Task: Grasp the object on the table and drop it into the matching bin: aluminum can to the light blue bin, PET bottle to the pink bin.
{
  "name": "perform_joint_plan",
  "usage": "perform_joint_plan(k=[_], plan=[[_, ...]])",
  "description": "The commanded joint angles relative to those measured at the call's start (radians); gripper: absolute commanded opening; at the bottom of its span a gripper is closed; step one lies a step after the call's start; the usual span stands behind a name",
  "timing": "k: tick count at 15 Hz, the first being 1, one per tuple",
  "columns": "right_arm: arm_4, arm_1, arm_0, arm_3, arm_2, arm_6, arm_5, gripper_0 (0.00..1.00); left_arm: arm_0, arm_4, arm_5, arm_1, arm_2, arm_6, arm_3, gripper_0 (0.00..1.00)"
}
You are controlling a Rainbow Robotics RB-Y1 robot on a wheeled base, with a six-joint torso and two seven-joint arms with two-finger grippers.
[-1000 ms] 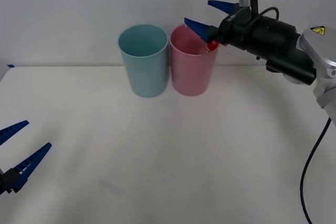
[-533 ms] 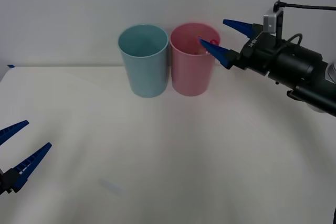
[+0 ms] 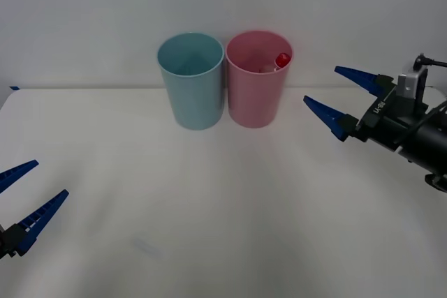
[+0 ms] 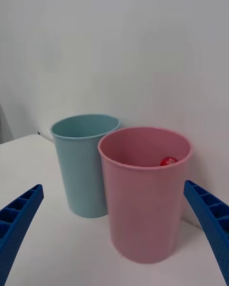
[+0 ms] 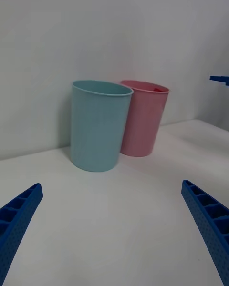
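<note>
The PET bottle [image 3: 281, 61] lies inside the pink bin [image 3: 256, 95], with its red cap [image 4: 168, 161] showing against the inner wall near the rim. The light blue bin [image 3: 191, 88] stands just left of the pink one, touching or nearly touching it. My right gripper [image 3: 340, 95] hangs open to the right of the pink bin, higher than the rim and holding nothing. My left gripper [image 3: 21, 195] rests open at the table's near left edge. In the left wrist view the light blue bin [image 5: 99, 124] and the pink bin [image 5: 143, 117] stand side by side.
The white table [image 3: 223, 200] spreads flat in front of the bins. A plain white wall rises right behind them. A fingertip [image 5: 218, 79] of the right gripper shows at the edge of the left wrist view.
My right gripper has let the bottle fall into the pink bin, then drawn back to the right and down, away from the rim. The left arm has stayed still.
</note>
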Motion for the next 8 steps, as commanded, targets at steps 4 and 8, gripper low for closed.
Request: perform_joint_plan(k=[4, 8], plan=[[-0.001, 0.003, 0.188, -0.036, -0.104, 0.167, -0.060, 1.00, 0.000, 0.000, 0.000, 0.000, 0.000, 0.000, 0.000, 1.00], [0.001, 0.023, 0.308, -0.058, -0.203, 0.172, -0.150, 1.00, 0.000, 0.000, 0.000, 0.000, 0.000, 0.000, 0.000, 1.00]])
